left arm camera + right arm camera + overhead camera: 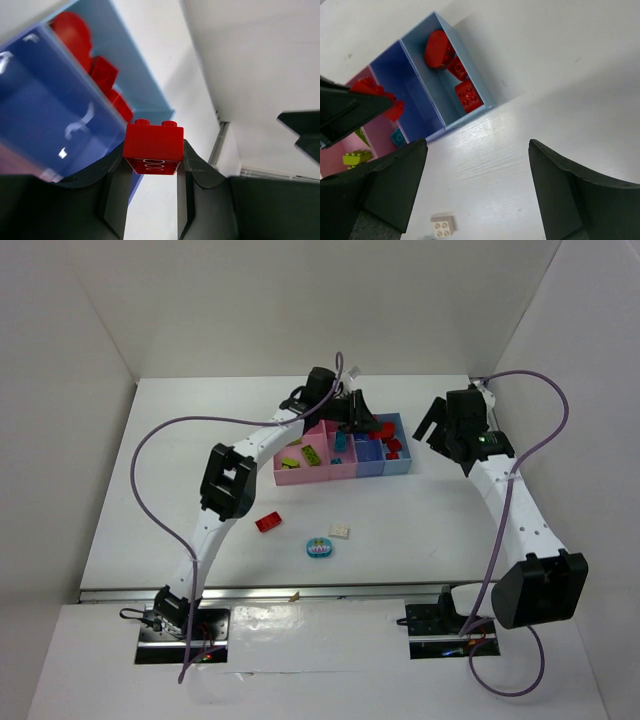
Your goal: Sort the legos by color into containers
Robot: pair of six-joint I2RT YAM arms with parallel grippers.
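My left gripper [360, 426] is shut on a red lego [153, 142] and holds it above the row of containers, over the blue bin [367, 453] next to the light blue bin [396, 462]. The light blue bin holds three red legos [462, 90]. The wide pink bin [300, 477] holds yellow-green legos [311, 453]. A narrow pink bin [340, 466] stands between the wide pink and blue bins. On the table lie a red lego [268, 523], a cream-white lego [340, 531] and a teal-blue and pink lego [319, 548]. My right gripper [443, 430] is open and empty, right of the bins.
The four bins stand side by side at mid-table. White walls close in the table at the back and on both sides. The left arm's fingers [350, 107] show in the right wrist view over the bins. The cream-white lego [442, 226] lies near the right gripper's view edge.
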